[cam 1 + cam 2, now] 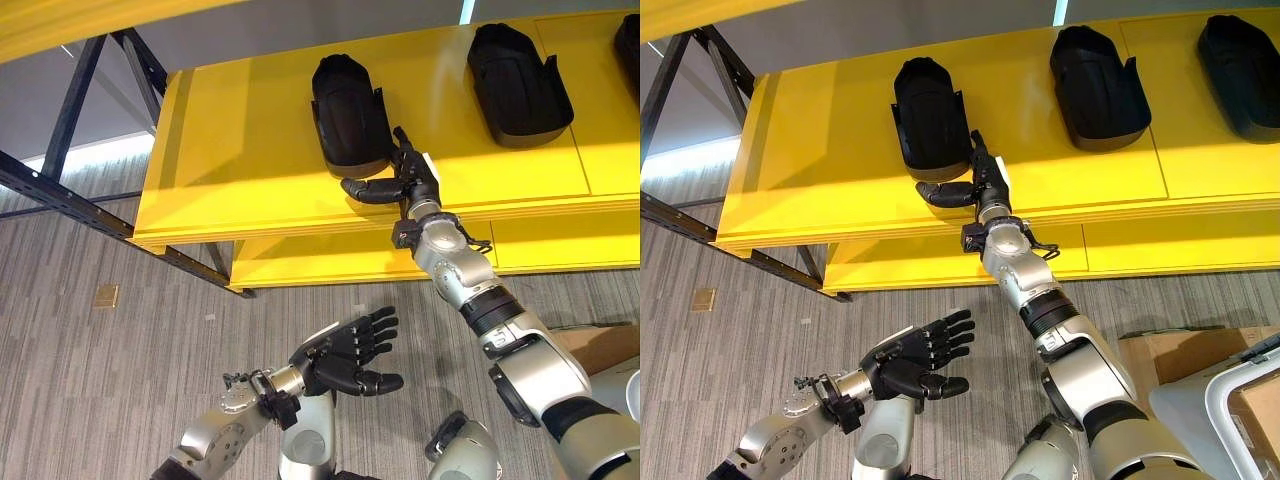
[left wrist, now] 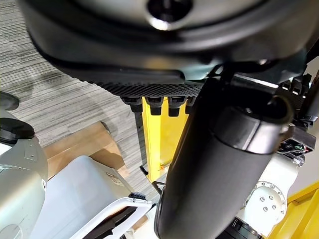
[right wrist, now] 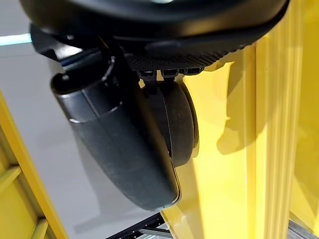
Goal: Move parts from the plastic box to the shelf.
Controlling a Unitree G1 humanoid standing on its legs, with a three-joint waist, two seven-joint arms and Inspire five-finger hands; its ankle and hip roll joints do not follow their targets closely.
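Left hand: the left hand (image 1: 352,352) is low in the middle of the left eye view, over the grey floor (image 1: 110,380). Its fingers are straight and spread, and it holds nothing.

Shelf: the yellow shelf (image 1: 240,180) runs across the top of the view, from the upper left to the right edge.

First part: a black part (image 1: 348,115) lies on the shelf, upper middle of the view, with its low end close to the front edge.

Right hand: the right hand (image 1: 405,178) is just below and right of that part, at the shelf's front edge. Its fingers are straight beside the part and its thumb sticks out flat under the part's low end. It is not squeezing the part — it looks like it touches it, but I cannot be sure.

Second part: another black part (image 1: 518,85) lies further right on the shelf, well apart from the first.

Third part: a bit of one more part (image 1: 1245,70) shows at the upper right of the right eye view.

Box: a pale plastic box (image 1: 1230,415) sits at the lower right corner of that view, beside a brown cardboard box (image 1: 1160,355).

What could go wrong: the first part sits near the edge — if the hand pulls away and the thumb or fingers catch it, it could slide off and drop to the floor.

Also: a hard push could turn it crooked.
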